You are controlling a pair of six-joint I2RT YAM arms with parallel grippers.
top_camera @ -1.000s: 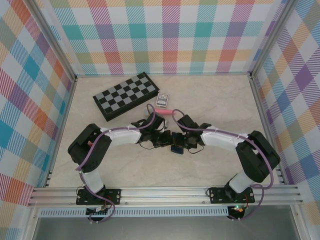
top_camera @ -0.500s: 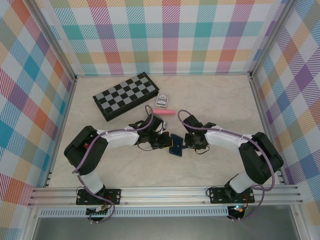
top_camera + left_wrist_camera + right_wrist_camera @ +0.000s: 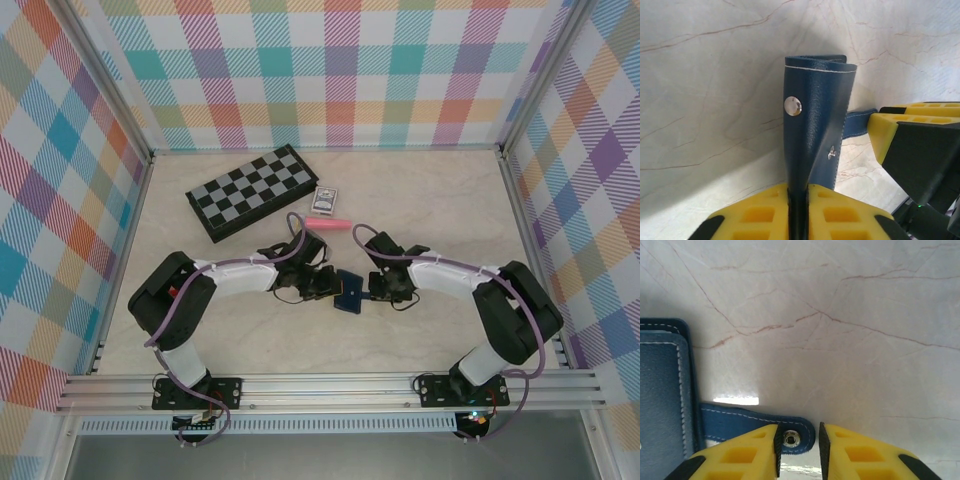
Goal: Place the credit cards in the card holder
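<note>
Pinching the wallet [image 3: 815, 125], the left gripper [image 3: 798, 212] has its two yellow fingers [image 3: 755, 215] shut on the wallet's near edge. The blue wallet sticks straight out from that grip, away from the wrist. A round silver stud [image 3: 793, 106] sits on the side that faces up and left. The far end of the wallet is a rounded fold with white stitching.

A thin blue tab [image 3: 740, 420] comes off the wallet's side and runs across to the right gripper [image 3: 798, 450]. This gripper's fingers are a little apart. The round end of the tab, with its snap [image 3: 790, 439], lies in the gap between them. One finger covers part of the tab. I cannot tell if the fingers press on it. From this gripper, the rest of the wallet is just off to the left, flat side showing.

From above, the two grippers point at each other with the wallet between them, touching both. I cannot tell if it rests on the table [image 3: 850, 315] or hangs just over it. The table is pale stone with thin brown lines.

Past the grippers, farther from the arm bases, lies a small pink thing [image 3: 330, 224]. Just beyond that is a pack of cards [image 3: 325, 200]. A checkered board [image 3: 252, 192] lies beyond the left gripper and off to its left, well apart from the wallet.
</note>
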